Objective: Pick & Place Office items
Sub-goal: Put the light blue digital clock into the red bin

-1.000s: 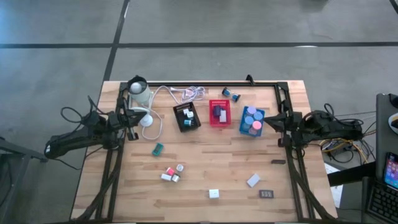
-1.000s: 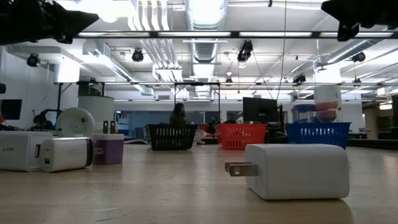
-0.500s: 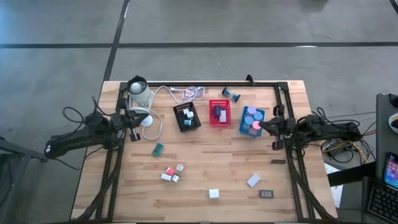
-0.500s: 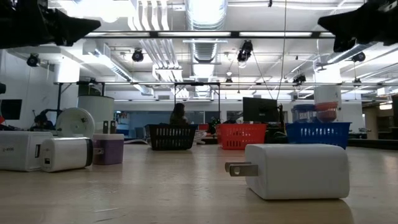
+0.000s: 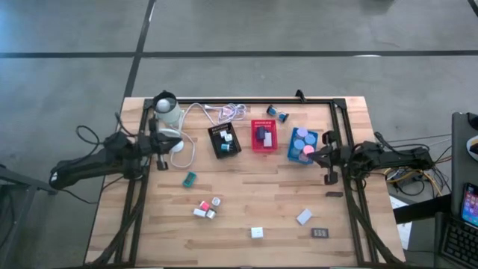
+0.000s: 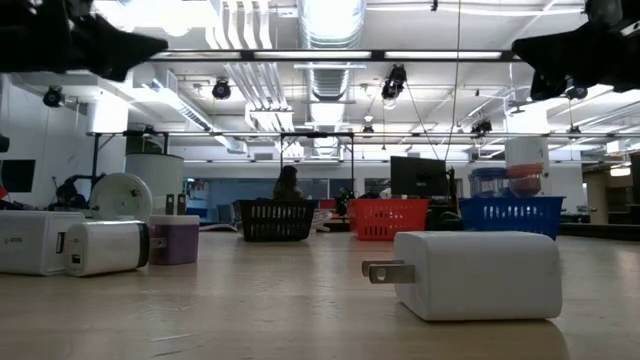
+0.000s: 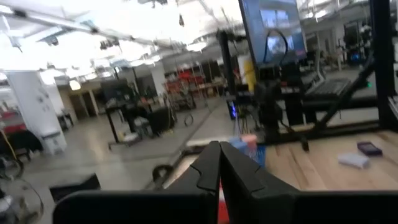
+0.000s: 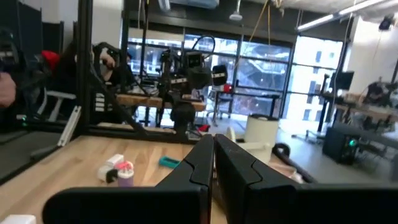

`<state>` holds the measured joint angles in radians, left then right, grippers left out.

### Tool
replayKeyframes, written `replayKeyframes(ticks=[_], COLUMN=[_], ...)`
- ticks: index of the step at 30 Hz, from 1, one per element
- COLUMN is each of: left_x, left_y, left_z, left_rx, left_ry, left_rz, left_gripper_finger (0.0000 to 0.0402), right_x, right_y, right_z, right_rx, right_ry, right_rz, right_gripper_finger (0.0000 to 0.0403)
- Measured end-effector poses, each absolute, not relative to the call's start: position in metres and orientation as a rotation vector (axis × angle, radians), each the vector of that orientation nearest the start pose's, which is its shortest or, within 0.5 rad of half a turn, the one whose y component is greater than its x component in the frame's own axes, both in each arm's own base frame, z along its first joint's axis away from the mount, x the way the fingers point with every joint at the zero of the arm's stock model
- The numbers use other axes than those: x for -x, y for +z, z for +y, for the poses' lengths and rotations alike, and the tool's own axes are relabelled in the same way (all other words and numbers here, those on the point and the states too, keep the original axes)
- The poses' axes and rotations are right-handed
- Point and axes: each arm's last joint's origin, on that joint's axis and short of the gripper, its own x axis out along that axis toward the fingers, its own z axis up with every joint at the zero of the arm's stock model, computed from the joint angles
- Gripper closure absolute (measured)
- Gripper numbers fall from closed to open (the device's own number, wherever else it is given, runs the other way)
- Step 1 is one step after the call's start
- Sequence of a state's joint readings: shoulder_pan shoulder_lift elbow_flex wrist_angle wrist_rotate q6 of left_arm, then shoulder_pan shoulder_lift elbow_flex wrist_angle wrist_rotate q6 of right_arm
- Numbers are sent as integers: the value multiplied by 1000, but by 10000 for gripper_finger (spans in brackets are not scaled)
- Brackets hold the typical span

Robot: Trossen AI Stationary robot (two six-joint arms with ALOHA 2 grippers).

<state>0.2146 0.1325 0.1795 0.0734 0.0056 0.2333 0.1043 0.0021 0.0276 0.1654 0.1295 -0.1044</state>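
Observation:
Office items lie loose on the wooden table: a teal block (image 5: 190,178), a pink and white cluster (image 5: 205,208), two white blocks (image 5: 257,232) (image 5: 304,217) and a dark rectangle (image 5: 321,233). In the low view one white block (image 6: 478,275) fills the foreground. My left gripper (image 5: 160,142) hangs shut over the table's left edge, level, pointing toward the black tray (image 5: 224,140). My right gripper (image 5: 317,155) hangs shut over the right edge, its tip just short of the blue tray (image 5: 302,145). In each wrist view the shut fingertips (image 7: 219,155) (image 8: 213,146) hold nothing.
A red tray (image 5: 263,135) stands between the black and blue trays, all three with pieces inside. A white coiled cable (image 5: 224,113) and a white round device (image 5: 168,108) lie at the far left. Blue rolls (image 5: 278,113) sit at the far edge. A black frame borders the table.
My right gripper has come down and reached a little toward the blue tray, still shut. My left gripper's tip has dipped slightly, otherwise staying in place. Nothing on the table has moved.

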Motion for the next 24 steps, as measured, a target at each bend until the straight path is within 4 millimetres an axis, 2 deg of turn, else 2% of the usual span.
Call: replayKeyframes(ticks=[3,13,24], left_x=[-99,-103,-103], left_y=[213,210,207], left_z=[21,20,20], left_rx=[-244,-246,-261], left_ry=[210,123,129], left_rz=[-54,-35,6], left_gripper_finger=[390,390,390], right_x=[-94,-99,-100], right_y=[188,176,175], right_z=[6,7,7], right_rx=[44,-6,1], right_ry=[-32,-18,-27], right_rz=[-194,-98,-83], right_gripper_finger=[392,392,392])
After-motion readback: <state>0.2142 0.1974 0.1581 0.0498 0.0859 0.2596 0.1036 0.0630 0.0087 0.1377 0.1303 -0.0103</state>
